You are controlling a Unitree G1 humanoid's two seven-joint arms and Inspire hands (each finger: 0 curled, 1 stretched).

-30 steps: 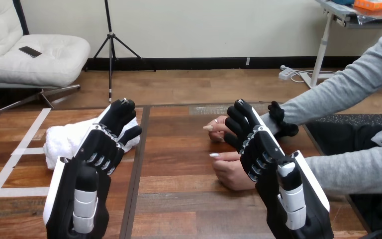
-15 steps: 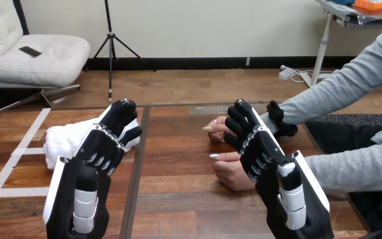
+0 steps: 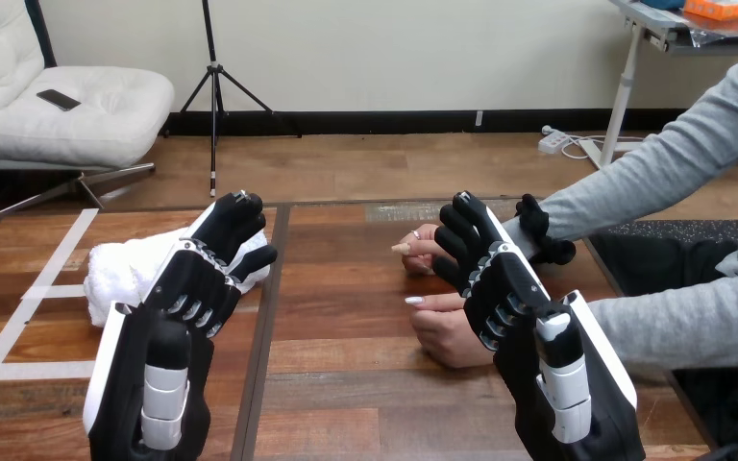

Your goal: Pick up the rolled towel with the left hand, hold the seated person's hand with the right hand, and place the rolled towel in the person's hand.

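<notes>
The white rolled towel (image 3: 125, 269) lies on the wooden table at the left. My left hand (image 3: 195, 281) reaches over its right end, open, with straight fingers and the little finger spread to the right. My right hand (image 3: 500, 288) is open at the right, its straight fingers crossing in front of the person's farther hand (image 3: 416, 248), whose fingertips stick out to the left. No finger curls round that hand. The person's nearer hand (image 3: 442, 331) rests on the table beside and partly under my right hand. I cannot tell whether my right hand touches either one.
The person's two grey sleeves (image 3: 673, 317) come in from the right edge. Pale tape strips (image 3: 29, 307) mark the table (image 3: 346, 384) at the left, and a dark seam (image 3: 271, 288) runs front to back between my hands.
</notes>
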